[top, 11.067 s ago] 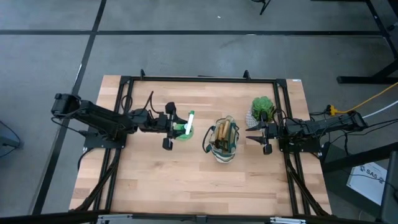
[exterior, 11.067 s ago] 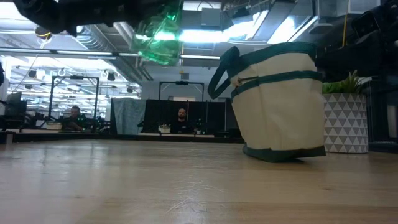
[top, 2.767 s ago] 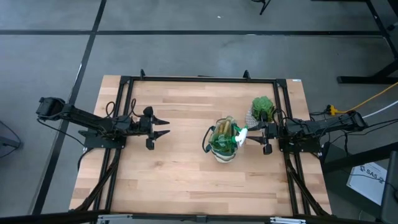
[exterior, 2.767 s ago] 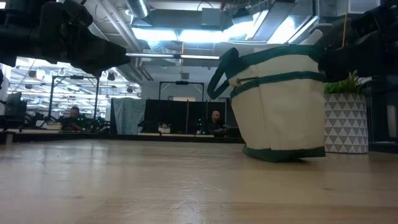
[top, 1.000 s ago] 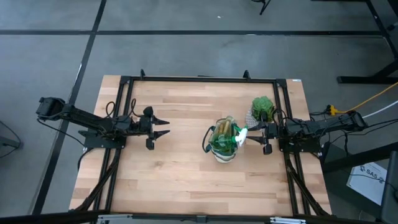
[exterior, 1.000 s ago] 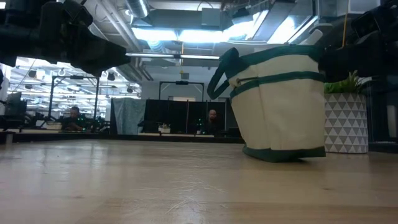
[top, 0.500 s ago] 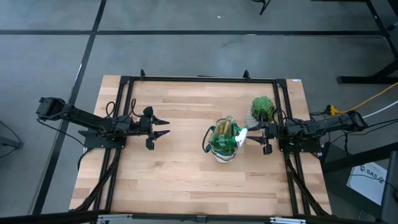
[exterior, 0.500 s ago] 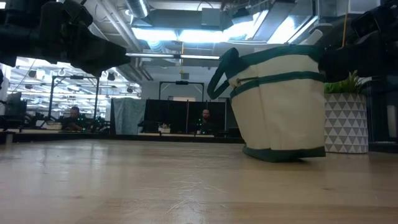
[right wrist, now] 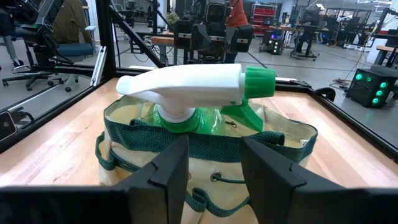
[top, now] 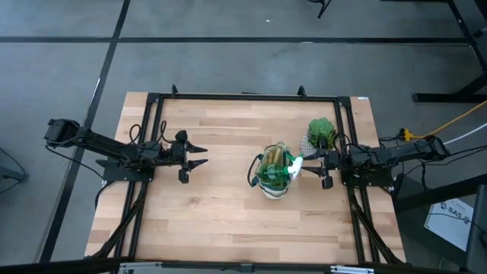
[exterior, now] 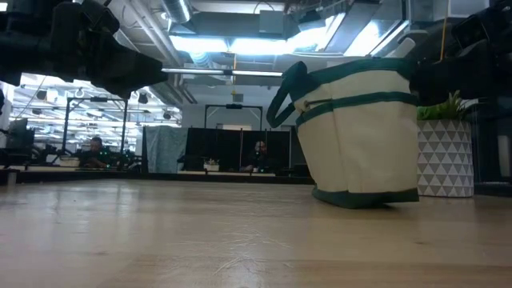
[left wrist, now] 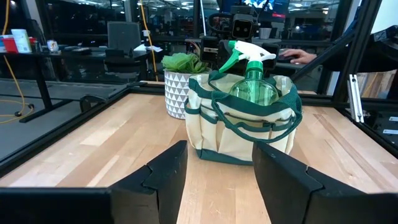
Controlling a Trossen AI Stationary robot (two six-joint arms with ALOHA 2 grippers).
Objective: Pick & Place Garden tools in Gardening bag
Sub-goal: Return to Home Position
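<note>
Bag [left wrist: 230, 140] holds the spray bottle [left wrist: 252, 87], so I'm homing: my left gripper [left wrist: 219, 155] spread and clear, my right gripper [right wrist: 214, 155] spread just beside it, needing a straight pull-back.

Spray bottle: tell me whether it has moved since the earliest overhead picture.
Yes. The spray bottle went rightward, toward the potted plant: out of the left gripper and into the gardening bag.

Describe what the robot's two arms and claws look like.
Both the left arm and right arm are slim, black, jointed links with black cables looped alongside. The left claw and right claw each have two dark, angular, wedge-shaped fingers.
</note>
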